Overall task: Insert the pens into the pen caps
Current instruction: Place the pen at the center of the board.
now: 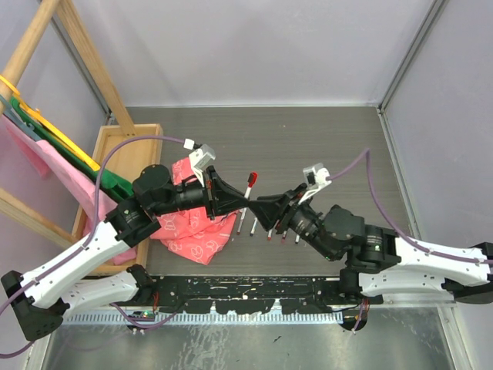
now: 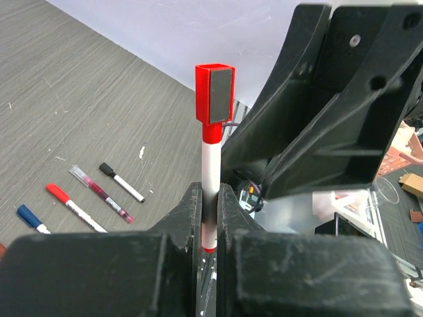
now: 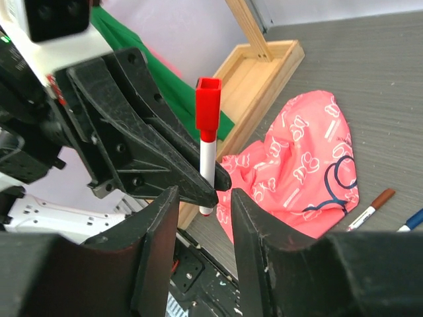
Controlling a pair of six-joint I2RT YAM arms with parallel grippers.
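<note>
My left gripper (image 2: 210, 206) is shut on the white barrel of a pen (image 2: 210, 173) that is held level, with a red cap (image 2: 215, 96) seated on its far end. From above, this pen (image 1: 249, 190) is held in the air over the middle of the table, and the left gripper (image 1: 244, 203) meets the right gripper (image 1: 260, 205) tip to tip. My right gripper (image 3: 203, 206) is open; the pen (image 3: 207, 162) and the left fingers (image 3: 152, 142) sit just beyond its fingertips, with nothing between its jaws. Several more pens (image 1: 269, 230) lie in a row on the table.
A pink patterned cloth (image 1: 196, 222) lies crumpled under the left arm, next to a wooden tray (image 1: 123, 166) at the left. On the table the left wrist view shows capped black (image 2: 121, 182), dark red (image 2: 100, 193), red (image 2: 73, 206) and blue (image 2: 30, 218) pens.
</note>
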